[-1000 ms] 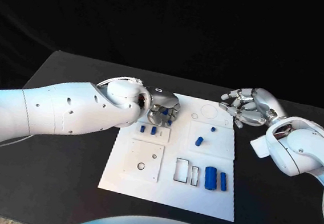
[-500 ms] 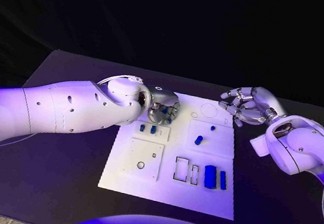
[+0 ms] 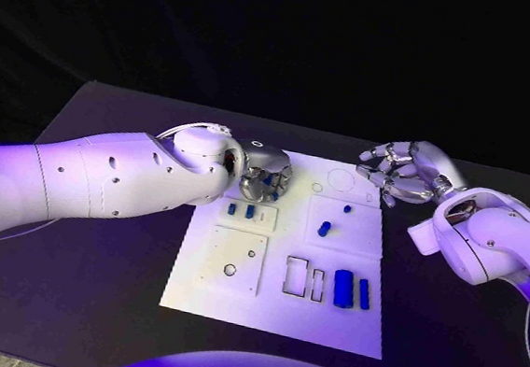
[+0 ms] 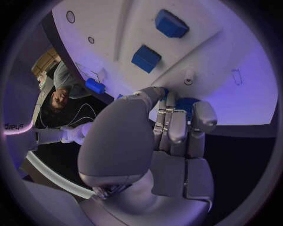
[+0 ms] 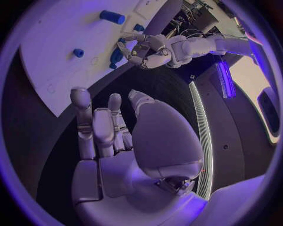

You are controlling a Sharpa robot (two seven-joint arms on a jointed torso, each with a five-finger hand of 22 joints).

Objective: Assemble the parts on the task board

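Two hands of mine flank the far end of the task board point(image 3: 275, 313), a white plate on the black table point(image 3: 92, 241). My left hand point(image 3: 263, 176) hovers over the board's far-left corner with its fingers point(image 4: 177, 132) curled inward; the left wrist view shows a blue part point(image 4: 187, 104) between the fingertips, so I appear to be pinching it, though the contact itself is partly hidden by the fingers. My right hand point(image 3: 405, 173) is raised above the table just beyond the board's far-right corner, apart from the board, its fingers point(image 5: 82, 113) loosely bent and separated, holding nothing.

On the board, two small blue parts point(image 3: 242, 209) sit side by side in a shallow oblong panel just near of my left hand. A blue peg point(image 3: 325, 230) stands tilted in the adjoining panel to the right, with a smaller blue piece point(image 3: 348, 208) beyond it. Toward the near right, a larger blue block point(image 3: 344, 289) and a narrower blue bar point(image 3: 364, 295) lie side by side, next to two empty rectangular slots point(image 3: 304, 280). A square panel point(image 3: 237, 261) with small holes lies at the near left.
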